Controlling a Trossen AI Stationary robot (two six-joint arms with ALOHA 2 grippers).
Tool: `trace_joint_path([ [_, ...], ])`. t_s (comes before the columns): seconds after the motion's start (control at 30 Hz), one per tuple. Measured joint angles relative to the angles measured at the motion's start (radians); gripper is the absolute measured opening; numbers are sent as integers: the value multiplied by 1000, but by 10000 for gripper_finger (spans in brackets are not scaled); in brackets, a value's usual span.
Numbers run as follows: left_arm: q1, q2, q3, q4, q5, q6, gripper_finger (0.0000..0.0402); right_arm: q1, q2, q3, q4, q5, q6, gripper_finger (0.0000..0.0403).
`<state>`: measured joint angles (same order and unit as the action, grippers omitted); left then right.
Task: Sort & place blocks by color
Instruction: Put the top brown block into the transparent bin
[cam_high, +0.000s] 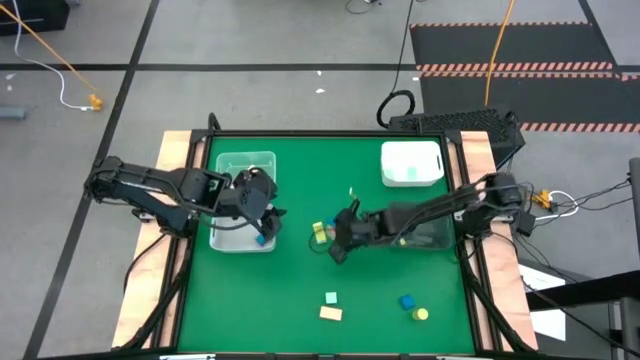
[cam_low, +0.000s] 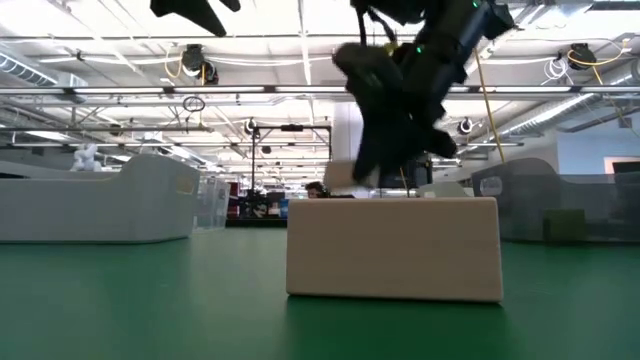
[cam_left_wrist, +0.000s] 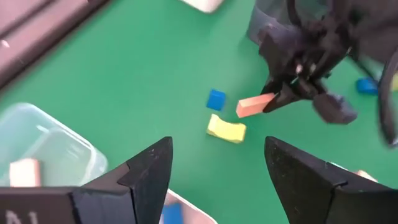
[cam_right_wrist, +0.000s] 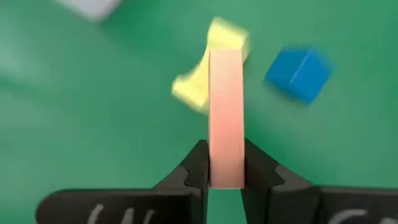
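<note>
- Near edge of the table (cam_high: 300, 165): I count four loose blocks. A mint green block (cam_high: 331, 298) sits just behind a tan block (cam_high: 330, 313); well to their right, a blue block (cam_high: 407, 301) sits beside a yellow cylinder (cam_high: 421, 314). In the low view the tan block fills the foreground. I judge all four are still to be sorted.
- Table centre: the right gripper (cam_right_wrist: 225, 163) is clamped on a tan plank (cam_right_wrist: 225, 115), both fingers pressed flat on its wide faces, the plank jutting forward past the tips. The grip by the end leaves most of the length free, which I judge suits lowering it into a bin.
- Beneath the plank: one yellow block (cam_right_wrist: 205, 68) and one blue block (cam_right_wrist: 298, 73) rest on the mat, close together, not touching the plank as far as I can tell.
- Left side: the left gripper (cam_left_wrist: 217, 180) hovers at the right edge of a white bin in front of the clear one (cam_high: 244, 200), with its fingers spread wide and nothing between them.
- Bin contents visible: one tan block (cam_left_wrist: 25, 171) and one blue block (cam_high: 262, 240).
- Right side: a second clear bin (cam_high: 425, 232) lies under the right arm; contents hidden.
- Far side: one white bin (cam_high: 411, 163), contents not discernible.
</note>
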<state>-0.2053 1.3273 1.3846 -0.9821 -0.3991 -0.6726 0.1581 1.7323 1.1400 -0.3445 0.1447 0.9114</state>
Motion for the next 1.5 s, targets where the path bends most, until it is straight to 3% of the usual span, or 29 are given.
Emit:
trace_joint_path([
  [0.27, 22, 0, -1, 164, -112, 239, 253, -95, -186, -2, 118, 37, -216, 39],
  [0.5, 22, 0, -1, 398, -120, 489, 253, -143, -275, -2, 407, 34, -532, 39],
  [0.6, 22, 0, -1, 480, -175, 575, 253, -156, -289, -2, 501, 33, -637, 39],
  [0.8, 29, 0, -1, 637, -221, 743, 253, -165, -298, -2, 621, -77, -799, 39],
  [0.97, 41, 0, -1, 652, -172, 740, 253, -173, -298, -2, 710, -150, -905, 39],
  [1.23, 40, 0, -1, 648, -140, 667, 246, -177, -298, -2, 737, -155, -922, 39],
  [1.33, 36, 0, -1, 648, -113, 658, 218, -166, -298, -2, 737, -151, -917, 39],
  [1.5, 34, 0, -1, 648, -6, 646, 132, -148, -298, -2, 737, -155, -917, 42],
])
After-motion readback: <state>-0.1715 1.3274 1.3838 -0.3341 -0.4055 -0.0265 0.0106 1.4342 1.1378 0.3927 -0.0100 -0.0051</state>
